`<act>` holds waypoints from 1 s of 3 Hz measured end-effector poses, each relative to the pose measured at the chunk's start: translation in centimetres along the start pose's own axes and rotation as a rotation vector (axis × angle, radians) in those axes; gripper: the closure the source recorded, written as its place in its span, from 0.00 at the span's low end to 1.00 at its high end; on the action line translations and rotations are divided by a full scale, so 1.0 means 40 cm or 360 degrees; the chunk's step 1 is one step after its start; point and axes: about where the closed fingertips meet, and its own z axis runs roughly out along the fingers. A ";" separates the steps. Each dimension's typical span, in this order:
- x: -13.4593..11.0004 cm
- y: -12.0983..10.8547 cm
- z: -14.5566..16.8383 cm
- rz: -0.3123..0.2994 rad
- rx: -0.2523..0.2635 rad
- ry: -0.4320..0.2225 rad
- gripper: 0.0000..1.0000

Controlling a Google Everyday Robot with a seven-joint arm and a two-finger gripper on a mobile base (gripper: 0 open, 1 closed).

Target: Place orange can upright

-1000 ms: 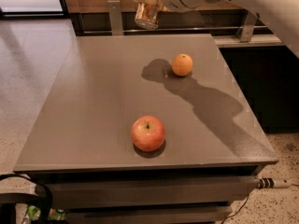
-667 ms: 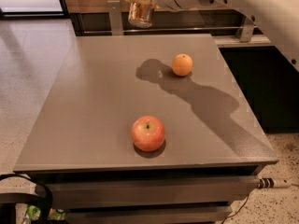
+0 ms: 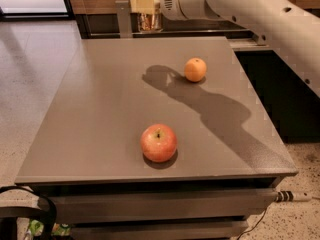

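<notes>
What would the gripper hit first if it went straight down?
Probably the far edge of the table: the gripper, jaws shut on the orange can, hangs pointing nearly sideways above it, so the can would touch first. Depth is unclear; orange and apple lie off that line.

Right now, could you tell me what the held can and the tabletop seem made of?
The orange can, held by the gripper over the far edge of the table, looks metal: glossy, with bright streaks. The tabletop looks like matte grey laminate or painted board: soft shadows, no reflections.
</notes>
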 end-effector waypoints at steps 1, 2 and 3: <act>0.034 0.005 0.017 -0.0167 0.0039 -0.0082 1.00; 0.035 0.008 0.021 -0.0203 0.0047 -0.0114 1.00; 0.036 0.009 0.023 -0.0204 0.0045 -0.0115 1.00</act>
